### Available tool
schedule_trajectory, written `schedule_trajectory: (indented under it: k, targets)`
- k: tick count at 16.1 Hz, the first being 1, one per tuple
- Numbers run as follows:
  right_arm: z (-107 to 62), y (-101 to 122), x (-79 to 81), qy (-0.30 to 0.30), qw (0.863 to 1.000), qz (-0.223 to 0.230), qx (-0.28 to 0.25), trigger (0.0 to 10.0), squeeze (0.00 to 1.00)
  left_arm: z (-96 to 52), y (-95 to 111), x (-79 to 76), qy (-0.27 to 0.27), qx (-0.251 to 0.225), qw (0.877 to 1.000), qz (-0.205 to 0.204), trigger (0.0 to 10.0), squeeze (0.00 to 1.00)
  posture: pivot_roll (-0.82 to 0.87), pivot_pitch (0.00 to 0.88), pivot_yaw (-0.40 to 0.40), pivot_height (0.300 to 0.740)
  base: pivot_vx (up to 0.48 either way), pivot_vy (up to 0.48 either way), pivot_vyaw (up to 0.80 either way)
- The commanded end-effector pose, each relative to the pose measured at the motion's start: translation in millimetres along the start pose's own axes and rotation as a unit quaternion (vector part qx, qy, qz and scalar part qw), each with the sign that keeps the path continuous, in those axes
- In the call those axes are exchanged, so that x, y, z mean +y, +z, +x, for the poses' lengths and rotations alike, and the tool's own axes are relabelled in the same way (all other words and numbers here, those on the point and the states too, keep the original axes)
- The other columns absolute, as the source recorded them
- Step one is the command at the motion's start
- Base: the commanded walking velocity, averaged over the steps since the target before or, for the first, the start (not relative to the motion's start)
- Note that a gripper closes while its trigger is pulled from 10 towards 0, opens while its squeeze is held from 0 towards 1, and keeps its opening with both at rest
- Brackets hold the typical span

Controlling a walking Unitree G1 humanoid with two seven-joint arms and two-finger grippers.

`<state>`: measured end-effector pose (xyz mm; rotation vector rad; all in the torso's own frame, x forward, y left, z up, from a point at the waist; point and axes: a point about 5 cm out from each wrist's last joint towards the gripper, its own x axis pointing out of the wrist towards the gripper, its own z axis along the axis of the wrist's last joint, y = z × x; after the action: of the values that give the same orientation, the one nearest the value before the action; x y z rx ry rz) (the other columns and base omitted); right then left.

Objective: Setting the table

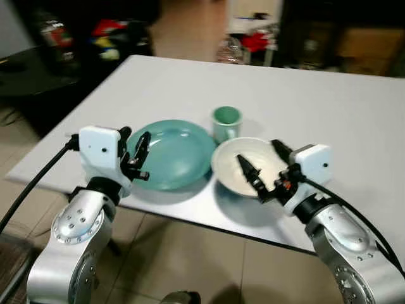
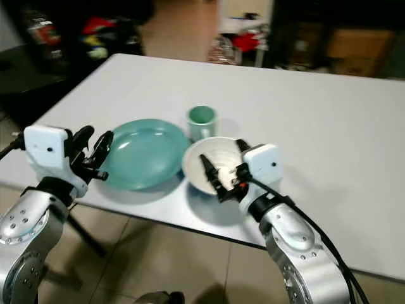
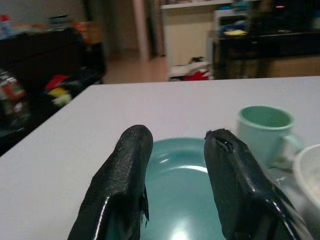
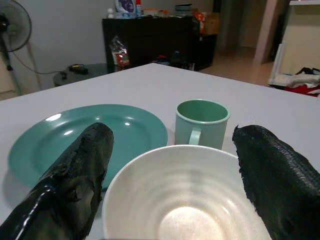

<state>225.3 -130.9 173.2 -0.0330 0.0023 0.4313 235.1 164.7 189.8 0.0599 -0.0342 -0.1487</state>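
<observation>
Table: the white table point(image 1: 329, 107) carries three dishes bunched at its near edge, close to the robot (likely set down there to be spread into a place setting).
Plate: the teal plate point(image 1: 174, 152) lies flat, its rim just beside the bowl on its right.
Bowl: the white bowl point(image 1: 248, 166) sits empty at the table's front edge, with the cup just behind it.
Cup: the green cup point(image 1: 226, 122) stands upright behind the gap between plate and bowl, handle toward the bowl's side.
Left gripper: the left gripper point(image 1: 140, 155) hovers at the plate's left rim, fingers a little apart and holding nothing, pointing level well above the plate.
Right gripper: the right gripper point(image 1: 264, 170) hangs over the bowl, fingers spread wide to either side of it (nothing held), wide enough to straddle the rim.
Step in hand: probably the approach to a grasp on bowl and plate.
Risk: the bowl sits near the edge, so a nudge could push it off.
</observation>
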Motion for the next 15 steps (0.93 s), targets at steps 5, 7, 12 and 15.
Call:
schedule_trajectory:
  k: [5, 7, 12, 15]
  targets:
    - [4.0, -3.3, 2.8, -0.006, 1.000, 0.017, 0.004, 10.0, 0.00, -0.8, -10.1, 10.4, 0.055, 0.019, 0.998, -0.012, 10.0, 0.00, -0.04, 0.000, 0.055, 0.740, 0.000, 0.000, 0.80]
    - [4.9, 0.3, 2.1, -0.009, 1.000, 0.017, -0.003, 10.0, 0.00, -1.6, -9.9, 9.0, 0.055, 0.019, 0.998, 0.006, 10.0, 0.00, -0.03, 0.000, 0.041, 0.740, 0.000, 0.000, 0.80]
    - [2.6, -6.8, 3.3, -0.019, 0.999, 0.032, 0.012, 10.0, 0.00, -0.4, -6.4, 8.1, 0.051, 0.008, 0.998, 0.028, 10.0, 0.00, -0.03, 0.000, 0.056, 0.740, 0.000, 0.000, 0.80]
    - [0.5, -11.4, 7.8, -0.022, 0.999, 0.029, 0.024, 10.0, 0.00, 3.4, -6.6, 7.4, 0.051, 0.012, 0.998, 0.032, 10.0, 0.00, -0.03, 0.000, 0.066, 0.740, 0.000, 0.000, 0.80]
